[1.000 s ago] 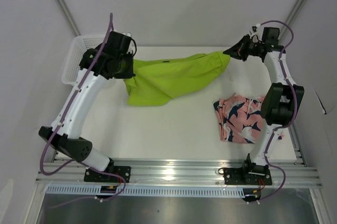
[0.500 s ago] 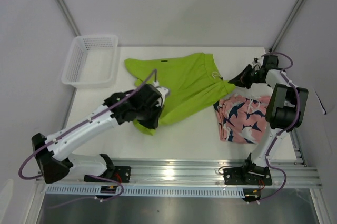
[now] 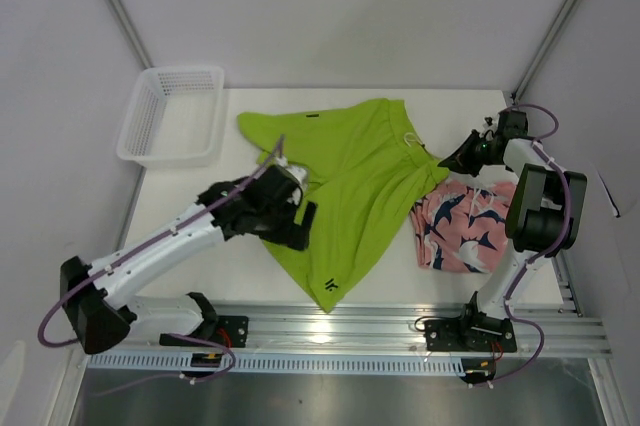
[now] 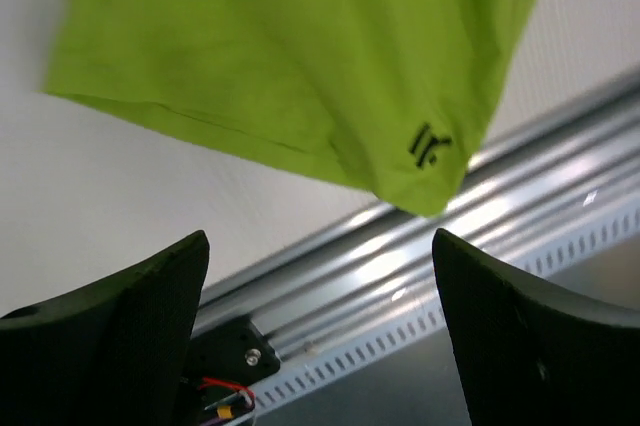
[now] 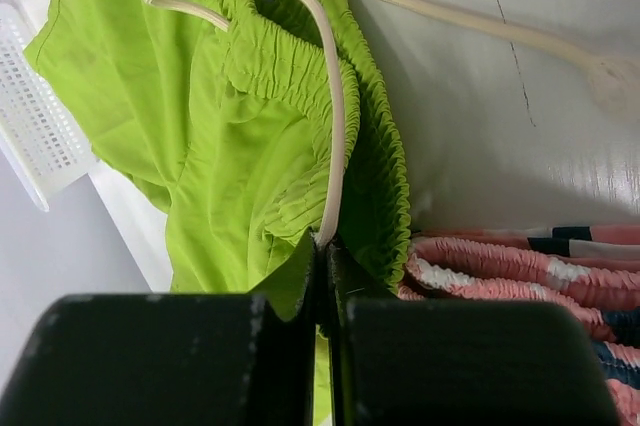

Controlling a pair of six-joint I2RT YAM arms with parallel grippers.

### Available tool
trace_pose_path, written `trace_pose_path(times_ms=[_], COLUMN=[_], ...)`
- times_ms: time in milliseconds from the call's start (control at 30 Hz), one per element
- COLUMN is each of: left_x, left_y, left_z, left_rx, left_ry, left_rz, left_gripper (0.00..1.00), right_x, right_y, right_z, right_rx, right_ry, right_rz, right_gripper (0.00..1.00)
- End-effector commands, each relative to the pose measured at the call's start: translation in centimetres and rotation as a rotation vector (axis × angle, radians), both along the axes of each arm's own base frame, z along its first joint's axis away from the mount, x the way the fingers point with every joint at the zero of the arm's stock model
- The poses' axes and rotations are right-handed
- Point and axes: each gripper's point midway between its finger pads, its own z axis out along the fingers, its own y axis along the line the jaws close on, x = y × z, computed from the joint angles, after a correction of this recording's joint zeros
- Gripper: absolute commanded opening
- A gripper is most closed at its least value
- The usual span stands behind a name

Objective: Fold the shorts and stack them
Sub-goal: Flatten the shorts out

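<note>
Green cloth has dropped free of the left gripper (image 4: 318, 241), whose fingers were pinched shut half a second ago and now stand wide apart with nothing between them. Released, the lime-green shorts (image 3: 350, 176) lie spread flat just ahead of those fingers. One leg, marked with a small dark logo (image 4: 428, 143), now stretches beyond the fingertips toward the metal rail (image 3: 330, 318), where earlier it sat bunched under the gripper.

Across the garment, the right gripper (image 5: 326, 251) is clamped on a fold of the green waistband, with the white drawstring (image 5: 335, 116) running down into the pinch. The coral-pink shorts (image 3: 460, 231) lie folded just to the outer side of those closed fingers, touching the green waistband.

This looks like the laying-out step finishing: the green pair is flattened and ready for a first fold, while only the pink pair is folded and no stacking is done yet.

Counted: two pairs of shorts, one green and one pink; one white basket (image 3: 168, 158), well beyond the left fingers; two grippers.
</note>
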Motion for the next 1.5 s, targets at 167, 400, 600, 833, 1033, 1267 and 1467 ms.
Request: trace_pose_path(times_ms=[167,400,600,833,1033,1267,1467], left_x=[13.4,20.9,25.5,31.2,33.5,35.0,35.1], left_y=[6.6,12.3,13.2,12.8,13.5,13.3,13.5], left_z=[5.3,2.6,-1.3,-3.5,-5.3,-8.2,-9.4], left_rx=[-0.277,-0.413,-0.449,-0.488,-0.427,-0.397,-0.345], left_ry=[-0.249,-0.292,-0.237,-0.212,-0.207,-0.152,-0.159], left_rz=[0.498,0.797,0.928,0.952,0.981,1.009,1.027], left_gripper=[0.83,0.59,0.52,0.36,0.48,0.53,0.46], right_x=[2.2,3.1,3.6,3.4,3.4,3.5,3.5], right_y=[-0.3,0.4,0.8,1.0,0.8,0.6,0.6], right_z=[2.7,3.0,2.7,2.3,2.9,3.1,3.2], right_rx=[-0.05,-0.051,-0.026,-0.016,-0.018,-0.014,-0.012], right_ry=[-0.128,-0.158,-0.188,-0.19,-0.207,-0.21,-0.217], right_rz=[-0.014,-0.031,-0.057,-0.062,-0.062,-0.068,-0.068], right_gripper=[0.0,0.0,0.0,0.0,0.0,0.0,0.0])
